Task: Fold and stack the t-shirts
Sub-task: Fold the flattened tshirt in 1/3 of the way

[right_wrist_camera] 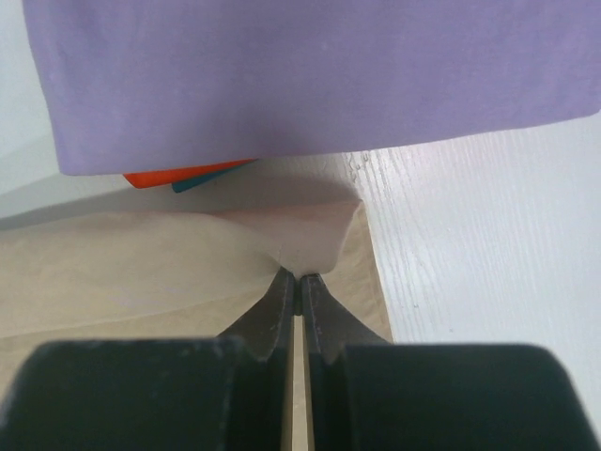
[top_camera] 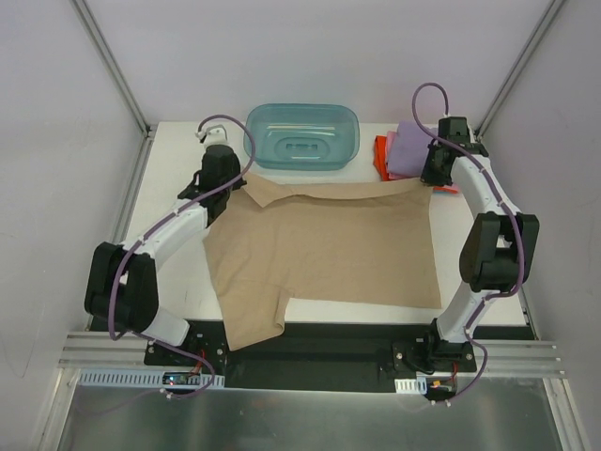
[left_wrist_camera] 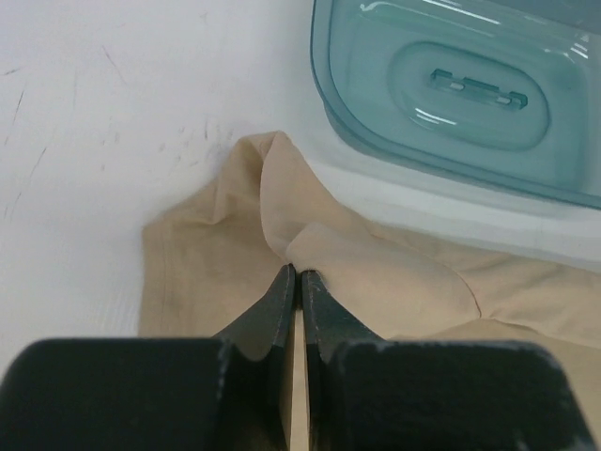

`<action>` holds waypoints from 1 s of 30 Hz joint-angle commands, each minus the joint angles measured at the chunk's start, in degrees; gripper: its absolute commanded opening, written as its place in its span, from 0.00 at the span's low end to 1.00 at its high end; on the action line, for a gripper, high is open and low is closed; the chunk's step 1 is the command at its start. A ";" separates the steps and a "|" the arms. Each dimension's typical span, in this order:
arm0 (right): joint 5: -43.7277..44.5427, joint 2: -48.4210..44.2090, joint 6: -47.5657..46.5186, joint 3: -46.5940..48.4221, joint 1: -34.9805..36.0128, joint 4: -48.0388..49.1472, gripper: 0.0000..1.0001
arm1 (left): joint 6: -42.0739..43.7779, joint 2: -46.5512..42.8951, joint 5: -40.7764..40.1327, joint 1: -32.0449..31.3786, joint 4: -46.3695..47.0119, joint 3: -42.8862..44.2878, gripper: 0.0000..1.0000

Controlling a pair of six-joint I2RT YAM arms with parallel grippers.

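Clamped by the left gripper [left_wrist_camera: 298,272] and right gripper [right_wrist_camera: 299,278], the tan t-shirt [top_camera: 329,244] is spread unfolded. At the tabletop's [top_camera: 174,155] far-right corner, other t-shirts [top_camera: 410,148] are stacked.

From the left wrist, tub [left_wrist_camera: 451,94] cut off at 12 and 3 o'clock. Same with the tan shirt [left_wrist_camera: 207,244]: cut off at 3, and hidden behind the left gripper [left_wrist_camera: 298,274] at 6. From the right wrist, lilac shirt [right_wrist_camera: 310,75] cut off at 12 and 3. Under it, only tiny bits of orange shirt [right_wrist_camera: 155,177] and teal shirt [right_wrist_camera: 194,182] near 10 o'clock. From the top, pile [top_camera: 406,146] at 2 o'clock partly behind the right arm [top_camera: 481,188].
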 commanded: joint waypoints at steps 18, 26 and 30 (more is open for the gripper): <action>-0.90 -2.58 -4.24 5.23 -1.81 -6.82 0.01 | -20.63 -19.81 -12.52 -11.09 -24.88 -12.15 0.00; 2.43 -3.55 -3.45 0.49 -1.81 -7.09 0.01 | -22.48 -18.76 -6.54 -11.27 -26.99 -16.37 0.00; 5.42 -2.59 -3.27 -0.14 -1.81 -8.93 0.02 | -23.36 -18.23 -4.70 -11.27 -28.14 -17.08 0.00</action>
